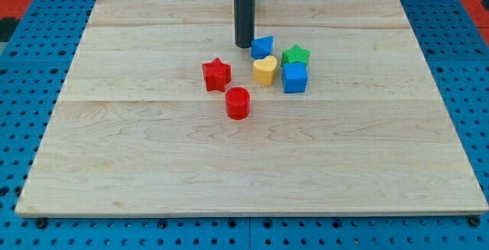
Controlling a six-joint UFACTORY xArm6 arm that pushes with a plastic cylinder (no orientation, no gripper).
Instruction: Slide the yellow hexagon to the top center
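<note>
Six blocks crowding mid-desk [153, 166], but not spotting any yellow hexagon, only a yellow heart [264, 70]; possibly hiding behind the rod. Parking my tip [243, 46] just beside the blue block [262, 47]. Gripper showing. Probably needing to find the hexagon before pushing.

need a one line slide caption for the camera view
My tip rests just left of a small blue block, with yellow heart, green star, blue cube, red star and red cylinder nearby.

A tight cluster of blocks [267, 70] sits just above the frame's centre, crowding passage there; the wooden board's [114, 166] lower half lies open.
</note>
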